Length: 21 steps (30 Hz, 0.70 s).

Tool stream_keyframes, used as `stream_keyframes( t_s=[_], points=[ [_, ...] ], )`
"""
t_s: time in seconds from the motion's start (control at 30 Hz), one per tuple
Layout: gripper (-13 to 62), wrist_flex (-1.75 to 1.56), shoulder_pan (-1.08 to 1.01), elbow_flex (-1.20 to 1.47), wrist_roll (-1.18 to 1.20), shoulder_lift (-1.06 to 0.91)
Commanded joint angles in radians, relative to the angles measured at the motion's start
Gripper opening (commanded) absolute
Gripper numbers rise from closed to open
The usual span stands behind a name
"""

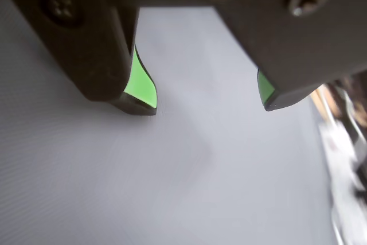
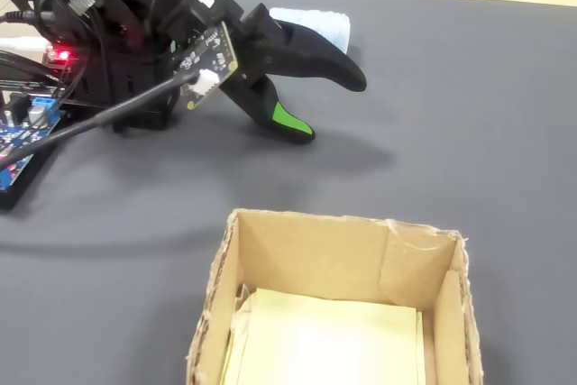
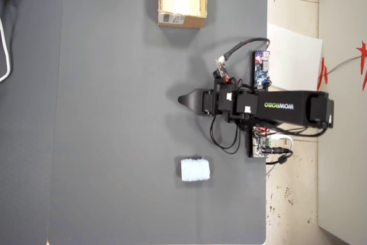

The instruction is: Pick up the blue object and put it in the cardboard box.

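Hovering gripper jaws apart, empty | arm reads WOWROBO | blue object well apart | cardboard box white label, text unreadable

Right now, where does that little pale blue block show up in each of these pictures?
Wrist view: not in it; only the open gripper over the bare gray mat.
Fixed view: the blue object lies at top centre, partly hidden behind the gripper.
Overhead view: the blue object lies low and centre, apart from the gripper.
Shared landmark: the cardboard box, near edge in the fixed view, top in the overhead.
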<state>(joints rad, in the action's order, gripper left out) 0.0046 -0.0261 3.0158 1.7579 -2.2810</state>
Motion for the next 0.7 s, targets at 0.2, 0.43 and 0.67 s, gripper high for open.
stream_keyframes(
  t_s=[0.2,0.43,0.67],
  points=[
    [33.2,0.175,0.218,-0.210,0.215,-0.081],
    [33.2,0.345,0.353,-0.394,0.344,-0.008],
    [33.2,0.535,0.411,-0.551,0.522,0.137]
  ],
)
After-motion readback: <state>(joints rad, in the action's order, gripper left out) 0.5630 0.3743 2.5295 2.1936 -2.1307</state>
